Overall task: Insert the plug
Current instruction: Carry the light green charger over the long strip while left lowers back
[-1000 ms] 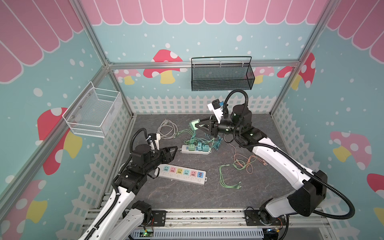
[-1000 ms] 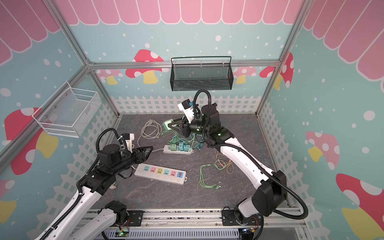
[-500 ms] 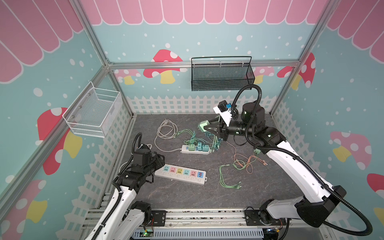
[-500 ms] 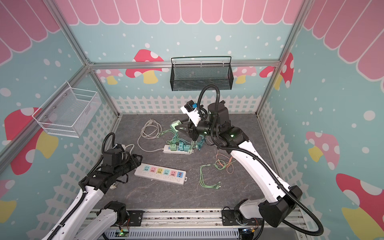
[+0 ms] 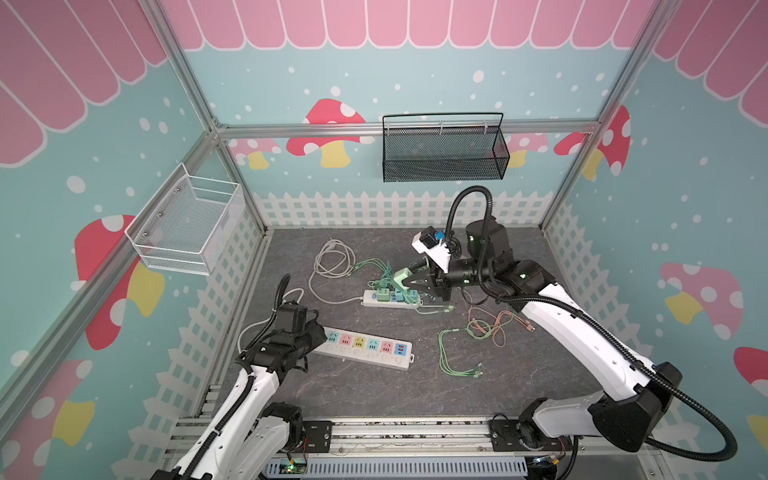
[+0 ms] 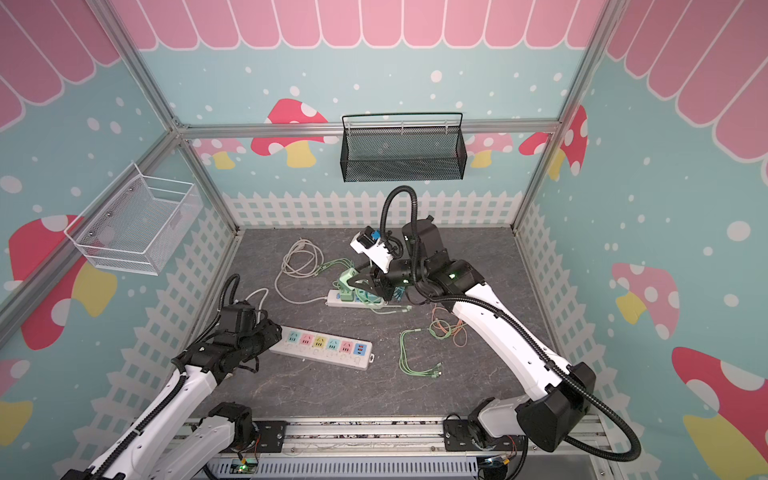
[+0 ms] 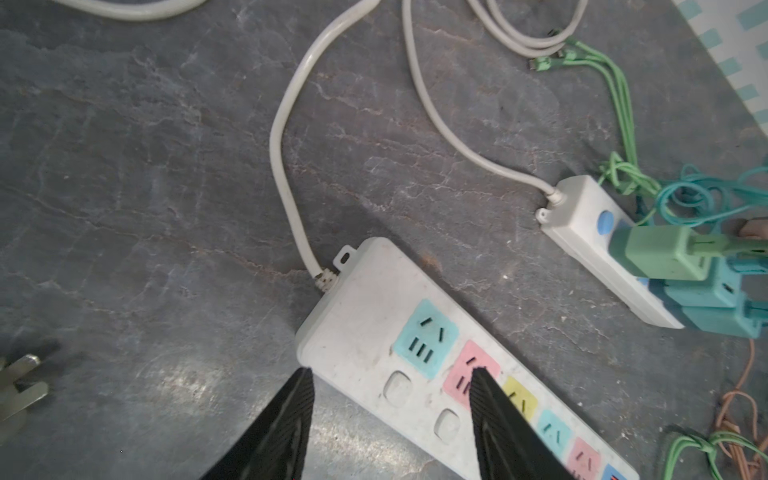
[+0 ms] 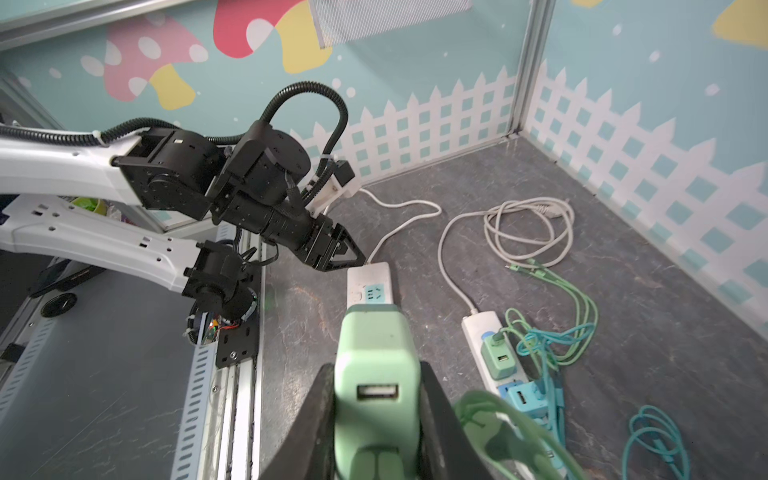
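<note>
Green plug (image 8: 374,353), prongs hidden, sits clamped in right tool (image 8: 377,399).

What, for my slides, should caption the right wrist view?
Right gripper holds a mint-green USB charger; beyond, the left gripper is at a power strip's end.

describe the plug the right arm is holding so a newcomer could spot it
On the dark grey table, find the small white power strip near the back, crowded with charger cubes. Just above it, the mint green plug is clamped in the right gripper: the only cube lifted off the strip.
</note>
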Robot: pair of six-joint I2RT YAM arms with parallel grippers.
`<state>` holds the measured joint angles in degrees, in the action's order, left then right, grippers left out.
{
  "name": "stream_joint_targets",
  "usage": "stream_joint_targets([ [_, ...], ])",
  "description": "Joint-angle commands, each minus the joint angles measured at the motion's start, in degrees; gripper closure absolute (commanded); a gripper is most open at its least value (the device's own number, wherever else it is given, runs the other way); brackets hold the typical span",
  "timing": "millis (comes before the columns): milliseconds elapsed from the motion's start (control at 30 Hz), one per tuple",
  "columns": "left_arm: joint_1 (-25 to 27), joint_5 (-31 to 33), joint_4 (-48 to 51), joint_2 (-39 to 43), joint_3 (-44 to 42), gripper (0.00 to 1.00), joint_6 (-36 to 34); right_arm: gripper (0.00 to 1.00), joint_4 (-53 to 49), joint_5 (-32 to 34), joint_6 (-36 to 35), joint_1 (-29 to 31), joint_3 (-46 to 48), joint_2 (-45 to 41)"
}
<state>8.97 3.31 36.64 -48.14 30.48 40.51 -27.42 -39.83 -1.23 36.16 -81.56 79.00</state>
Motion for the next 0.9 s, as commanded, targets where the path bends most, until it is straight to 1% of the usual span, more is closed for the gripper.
stream_joint_targets([
  [0, -0.61, 2.65, -1.56, -0.59, -2.09, 0.41, 2.28, 1.00, 2.45, -2.18, -1.06, 1.70, 2.14, 1.54],
  [233, -1.62, 3.50, -3.58, -0.82, -4.78, 0.41, 2.99, 1.00, 4.97, -0.29, -1.29, 6.19, 2.97, 7.99],
  [433, -2.83, 1.48, -5.81, -1.69, -6.64, 0.42, 3.00, 1.00, 6.00, 3.33, -0.54, 9.21, -0.16, 15.79],
  [567, -3.67, -0.24, -7.85, -1.69, -8.06, 0.45, 2.86, 1.00, 5.98, 5.96, -1.12, 10.69, -3.30, 21.59],
  [733, -4.50, -1.31, -8.75, -1.27, -9.04, 0.49, 2.73, 1.00, 3.51, 7.97, -3.66, 12.88, -9.06, 29.16],
  [867, -5.40, -1.72, -9.72, -0.69, -9.63, 0.51, 2.66, 1.00, 1.48, 7.88, -4.35, 14.21, -14.53, 35.40],
])
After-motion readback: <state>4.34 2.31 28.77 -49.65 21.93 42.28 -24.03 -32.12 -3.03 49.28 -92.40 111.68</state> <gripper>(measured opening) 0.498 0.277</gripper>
